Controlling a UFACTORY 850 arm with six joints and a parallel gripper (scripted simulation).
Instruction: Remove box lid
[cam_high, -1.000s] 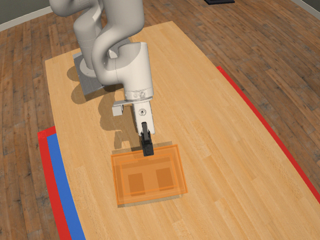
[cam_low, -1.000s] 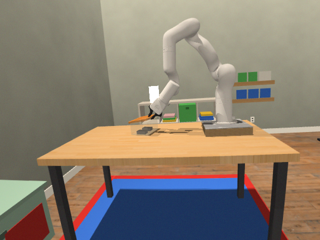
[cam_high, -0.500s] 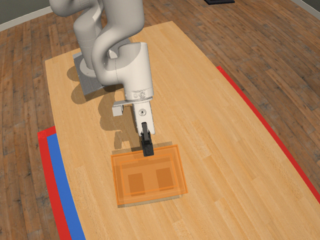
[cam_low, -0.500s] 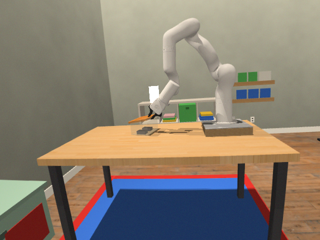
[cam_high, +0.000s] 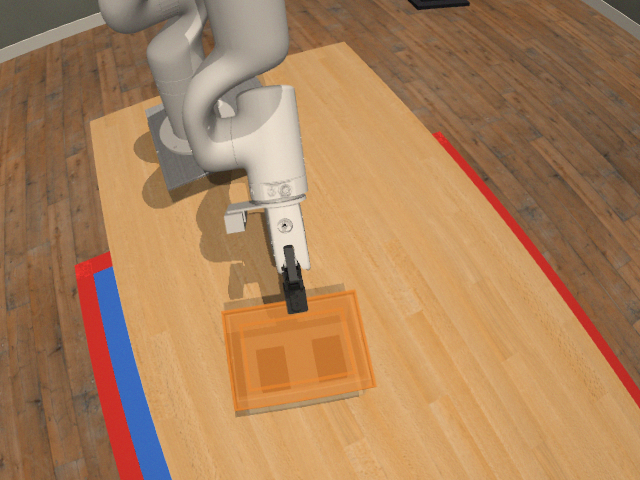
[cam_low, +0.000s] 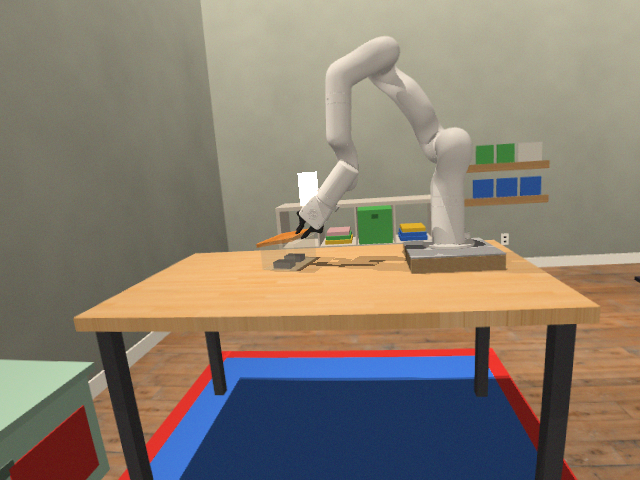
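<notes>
A see-through orange lid (cam_high: pixel 356 335) (cam_low: pixel 276 238) rests tilted on the clear box (cam_high: pixel 305 404) (cam_low: pixel 268 258), its far edge lower than the gripped edge. My gripper (cam_high: pixel 295 302) (cam_low: pixel 303 231) is shut on the lid's edge nearest the arm. The box stands on the wooden table (cam_high: pixel 439 258) (cam_low: pixel 361 299). Two dark blocks (cam_low: pixel 288 260) lie inside it and show through the lid in the top view. The lid's far edge still touches the box wall in the exterior view.
The arm's base plate (cam_high: pixel 175 165) (cam_low: pixel 454 257) sits at the table's far end. A red and blue floor mat (cam_high: pixel 111 361) (cam_low: pixel 330 413) lies under the table. Shelves with coloured boxes (cam_low: pixel 374 223) stand against the back wall. A green cabinet (cam_low: pixel 36 403) stands beside the table.
</notes>
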